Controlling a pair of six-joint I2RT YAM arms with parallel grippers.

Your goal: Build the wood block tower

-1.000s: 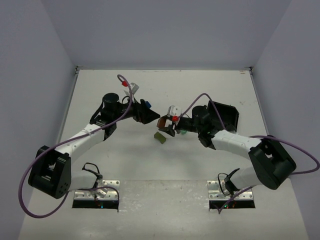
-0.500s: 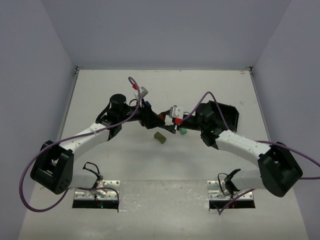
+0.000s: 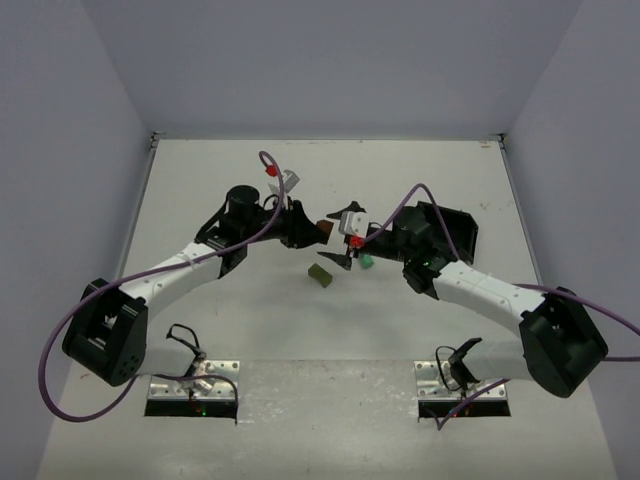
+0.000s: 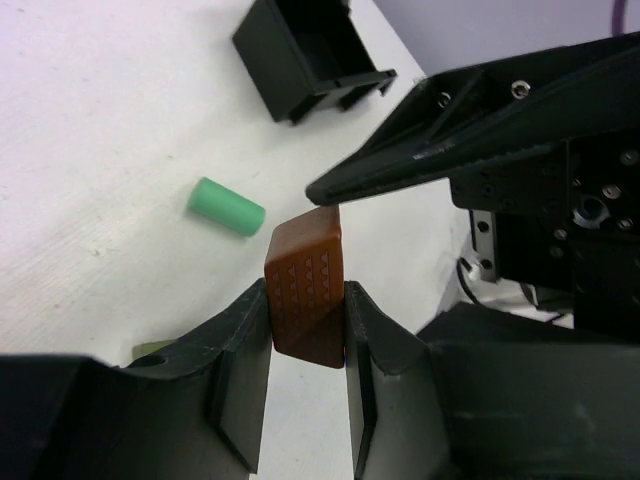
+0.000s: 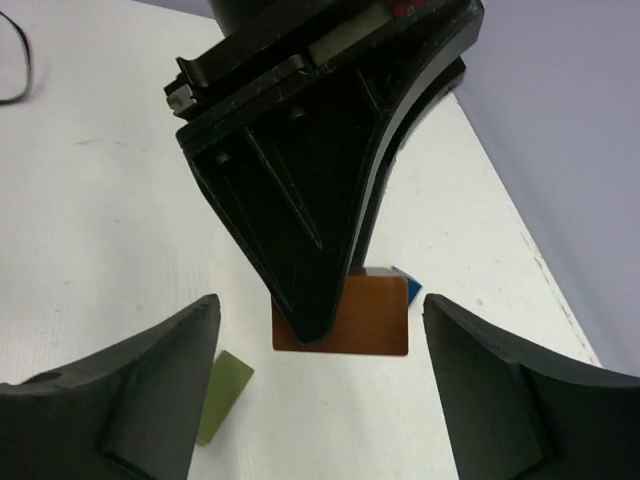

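My left gripper (image 3: 312, 232) is shut on the brown-orange block (image 3: 326, 228) and holds it above the table; in the left wrist view the block (image 4: 305, 290) is clamped between the left gripper's (image 4: 305, 302) two pads. My right gripper (image 3: 340, 238) faces it, open, its fingers apart on either side of the block (image 5: 365, 315) without touching it. On the table lie the olive block (image 3: 320, 275), the mint-green cylinder (image 3: 366, 262) and, behind the held block, a blue block (image 5: 405, 275). No stacked blocks are in view.
A black square tray (image 3: 455, 230) lies open side up at the right, behind the right arm. The two arms meet at the table's middle, their cables looping above them. Grey walls close in the table on three sides.
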